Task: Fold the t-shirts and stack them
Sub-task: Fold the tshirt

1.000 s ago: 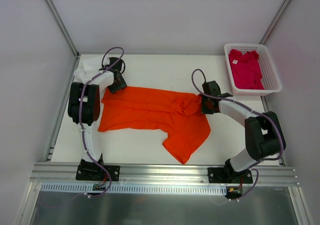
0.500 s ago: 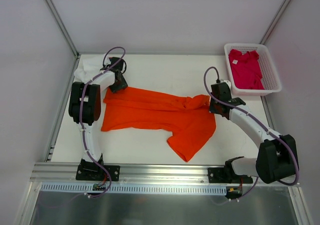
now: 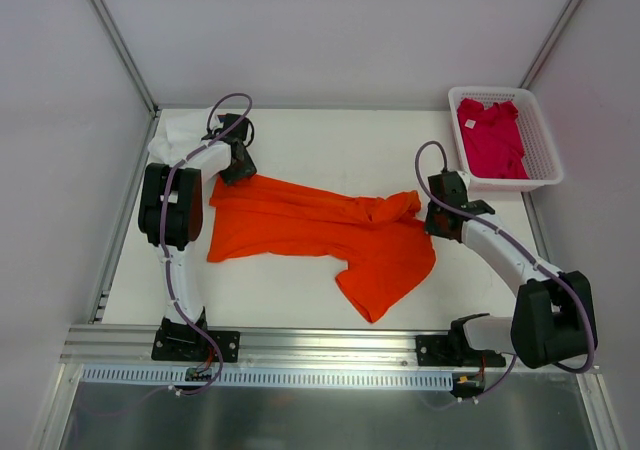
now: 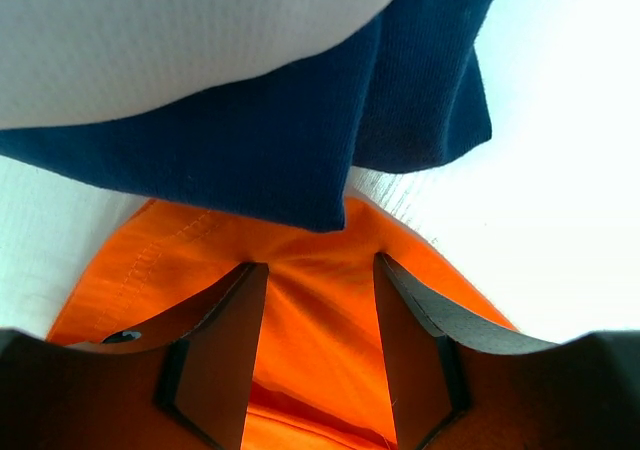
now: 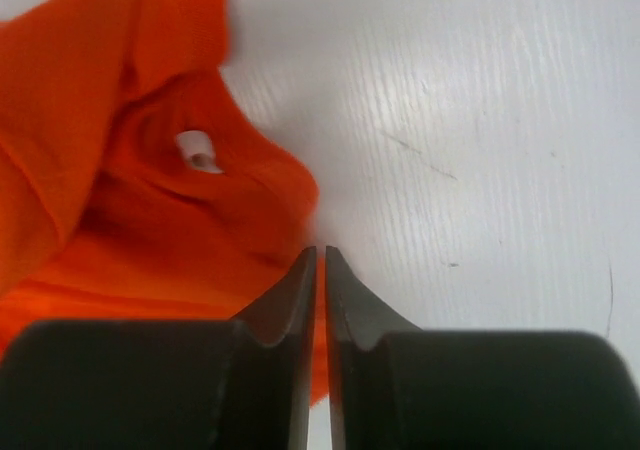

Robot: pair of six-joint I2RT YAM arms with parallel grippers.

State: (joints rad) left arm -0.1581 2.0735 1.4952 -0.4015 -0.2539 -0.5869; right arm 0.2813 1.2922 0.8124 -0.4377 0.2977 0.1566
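Note:
The bright orange t-shirt [image 3: 300,225] lies spread and rumpled across the middle of the table. My right gripper [image 3: 432,220] is at its right edge. In the right wrist view the gripper [image 5: 320,255] is shut on a thin fold of the orange cloth [image 5: 130,220]. My left gripper [image 3: 237,168] is at the shirt's far left corner. In the left wrist view it [image 4: 318,270] stands open with orange cloth [image 4: 320,350] lying between the fingers. Just beyond it lie a navy blue t-shirt [image 4: 280,140] and a white t-shirt [image 4: 150,30]. A crimson-pink t-shirt [image 3: 490,135] lies in the basket.
The white mesh basket [image 3: 545,145] stands at the far right corner. The white t-shirt also shows as a pile at the far left corner [image 3: 172,138], partly behind the left arm. Grey walls close the table on three sides; a metal rail runs along the near edge.
My right gripper has moved right and slightly nearer with the orange cloth in it, and the whole shirt has shifted right. The left gripper has barely moved.

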